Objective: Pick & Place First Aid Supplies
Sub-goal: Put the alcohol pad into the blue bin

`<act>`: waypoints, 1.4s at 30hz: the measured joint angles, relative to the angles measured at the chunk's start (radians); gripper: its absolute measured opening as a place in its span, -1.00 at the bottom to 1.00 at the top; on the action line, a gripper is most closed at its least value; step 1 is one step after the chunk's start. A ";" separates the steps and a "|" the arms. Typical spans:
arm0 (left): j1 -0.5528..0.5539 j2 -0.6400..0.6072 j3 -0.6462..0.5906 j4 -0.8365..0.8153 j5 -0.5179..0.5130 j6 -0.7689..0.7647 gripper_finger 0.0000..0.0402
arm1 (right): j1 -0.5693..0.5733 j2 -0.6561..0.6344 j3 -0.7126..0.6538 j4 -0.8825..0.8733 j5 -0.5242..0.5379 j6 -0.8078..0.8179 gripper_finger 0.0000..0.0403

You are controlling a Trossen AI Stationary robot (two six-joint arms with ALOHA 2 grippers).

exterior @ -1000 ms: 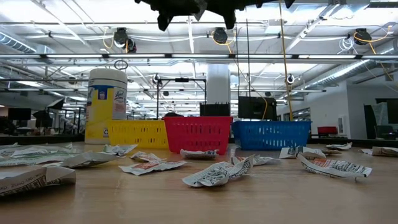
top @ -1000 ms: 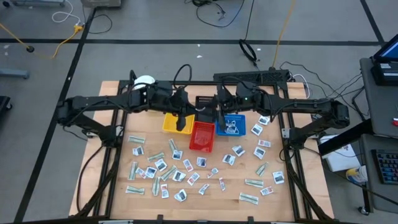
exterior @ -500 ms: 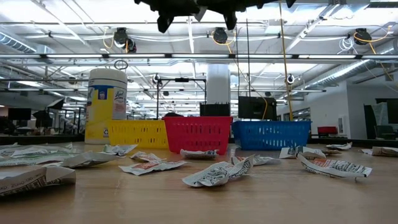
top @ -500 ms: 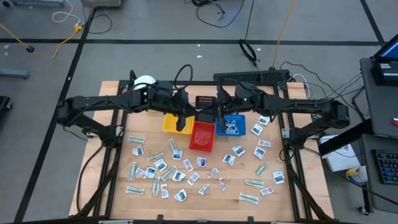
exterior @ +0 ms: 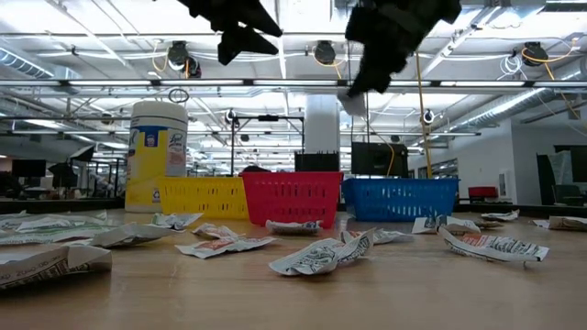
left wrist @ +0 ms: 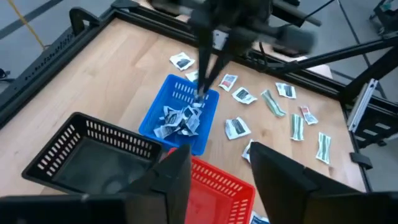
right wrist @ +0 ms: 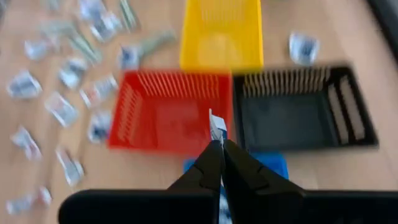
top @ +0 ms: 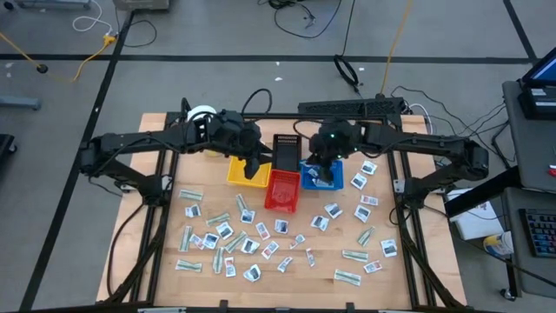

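Jaws closed on a small white packet [right wrist: 217, 126], the right gripper [right wrist: 217, 144] hangs over the blue tray [top: 334, 178], as its wrist view shows; the left gripper [left wrist: 214, 163] hovers above the yellow tray [top: 242, 173] with its fingers parted and nothing seen between them.

Four small trays sit in a cluster at the far middle of the wooden table [top: 417, 261]: yellow on the left, the red tray [top: 281, 190] at the centre, the black tray [top: 286, 146] behind it, blue on the right; the blue one already holds a heap of crumpled packets, while the black and red look bare.

The rest of the first aid supplies [top: 252, 244] lie scattered across the near half of the table and along its right side; a white jar [exterior: 158, 154] stands at the far left.

The step in hand appears to be the carry and drop of a picked packet; the next move likely calls for the right gripper to settle squarely over the chosen tray and open, and for the left to go down for another packet among the scatter.
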 joint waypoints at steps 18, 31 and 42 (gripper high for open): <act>0.006 0.000 0.000 0.035 0.016 0.015 0.00 | -0.023 0.118 -0.167 -0.037 0.127 -0.045 -1.00; 0.006 0.000 0.000 0.012 0.013 0.033 0.00 | -0.006 0.110 -0.224 0.033 0.150 -0.022 -0.45; 0.057 0.000 0.000 -0.118 -0.107 -0.153 0.00 | -0.007 -0.028 -0.223 0.148 0.153 0.108 0.01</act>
